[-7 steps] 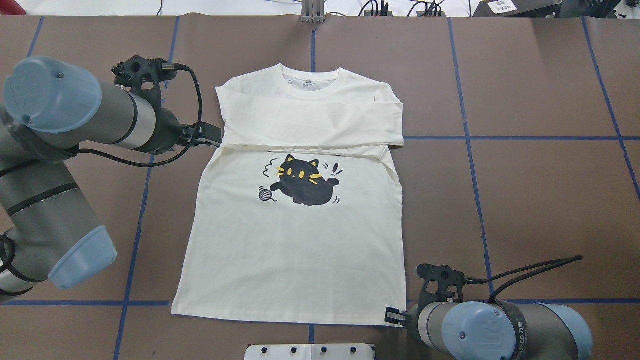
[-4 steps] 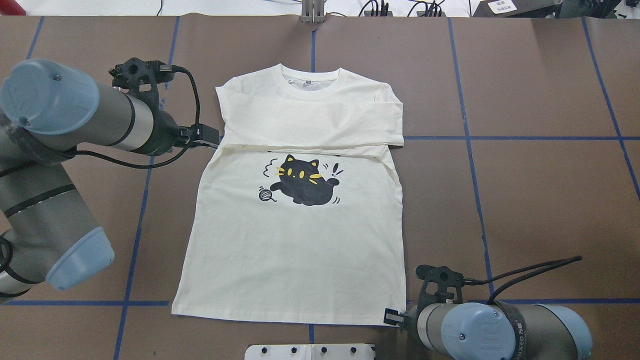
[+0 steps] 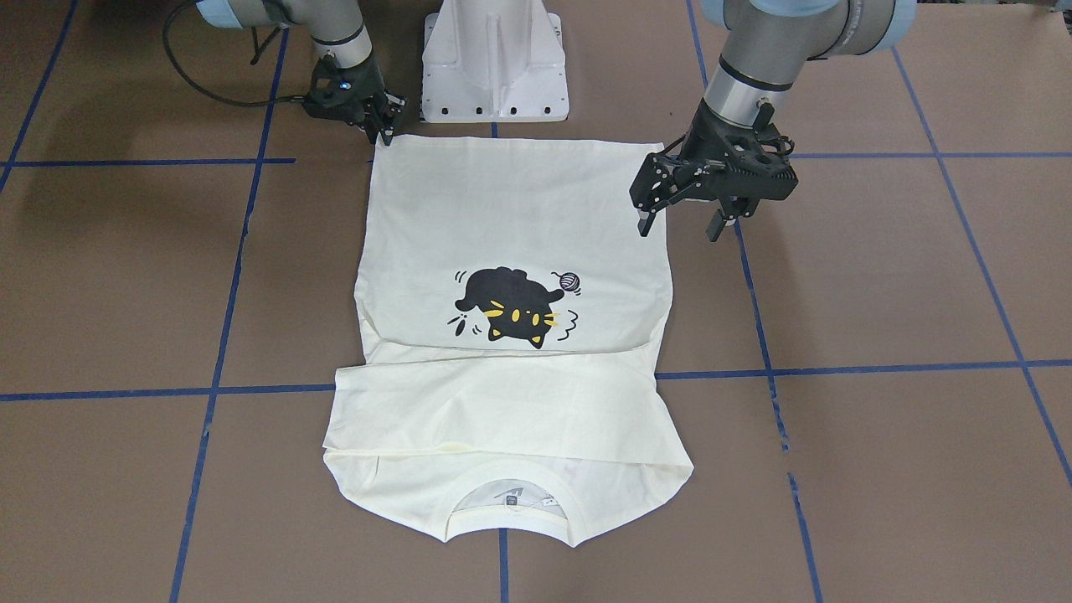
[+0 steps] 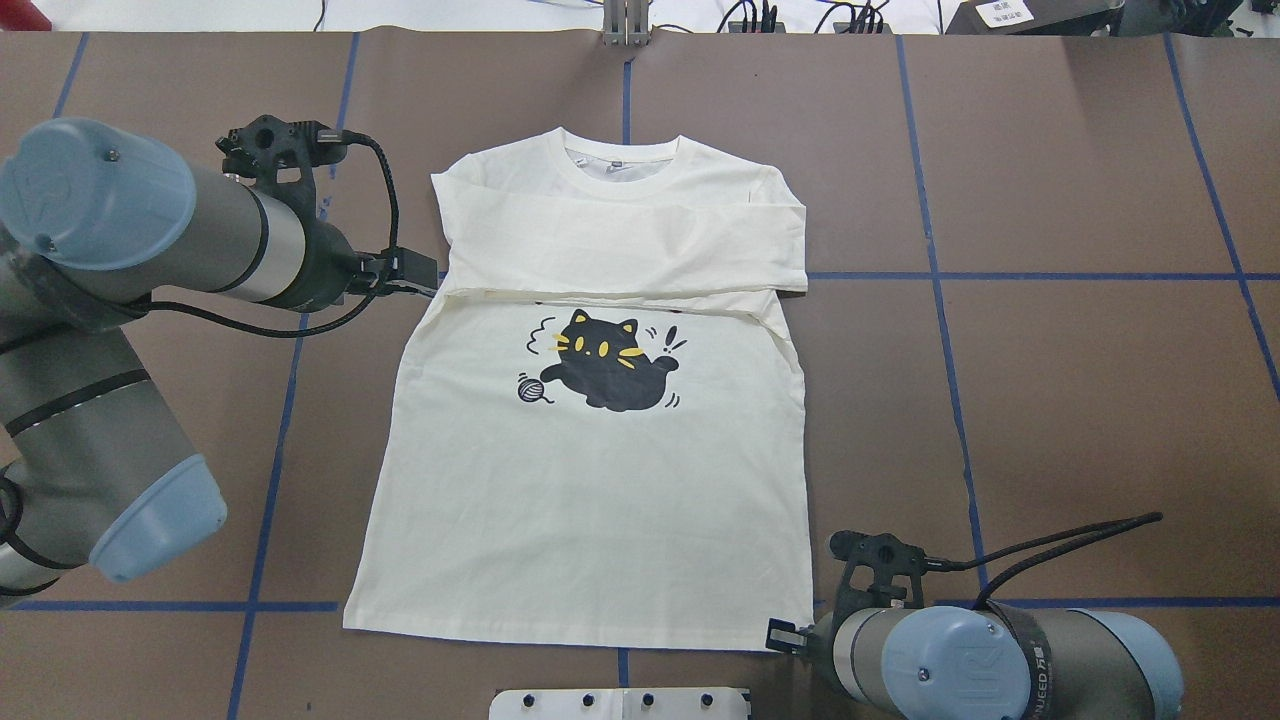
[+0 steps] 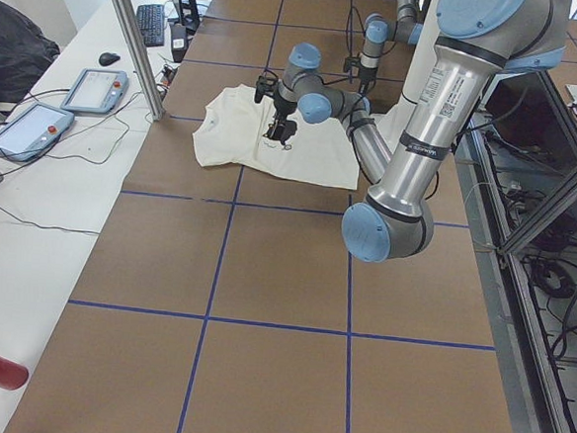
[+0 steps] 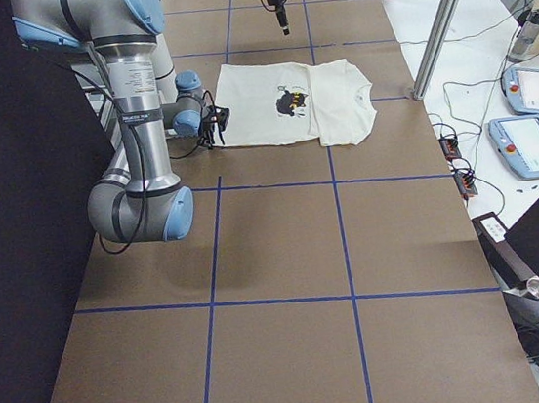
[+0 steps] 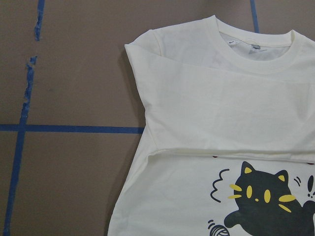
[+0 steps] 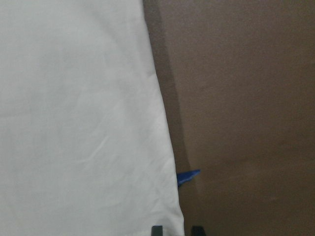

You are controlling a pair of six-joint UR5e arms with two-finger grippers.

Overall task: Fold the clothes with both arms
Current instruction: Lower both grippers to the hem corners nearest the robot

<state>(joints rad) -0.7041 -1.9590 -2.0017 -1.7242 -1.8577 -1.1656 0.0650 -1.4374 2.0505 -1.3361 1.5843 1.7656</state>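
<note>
Left gripper (image 3: 680, 228): wide apart, empty, at T-shirt's (image 4: 590, 500) 9 o'clock.
Right gripper (image 4: 783, 634): 5 o'clock hem corner; I cannot tell its grip.

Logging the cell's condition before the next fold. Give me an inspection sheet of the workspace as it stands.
Surface: brown table cover with a blue tape grid.
Job's things: cream T-shirt lying flat, cat print up, sleeves folded across the chest.
Clutter: nothing seen.
Claws: left claw open, hovering at the shirt's side edge; right claw nearly closed at a hem corner.
Cables: black cables loop from each wrist.
Surroundings: white pedestal base; pendants on the side bench.
</note>
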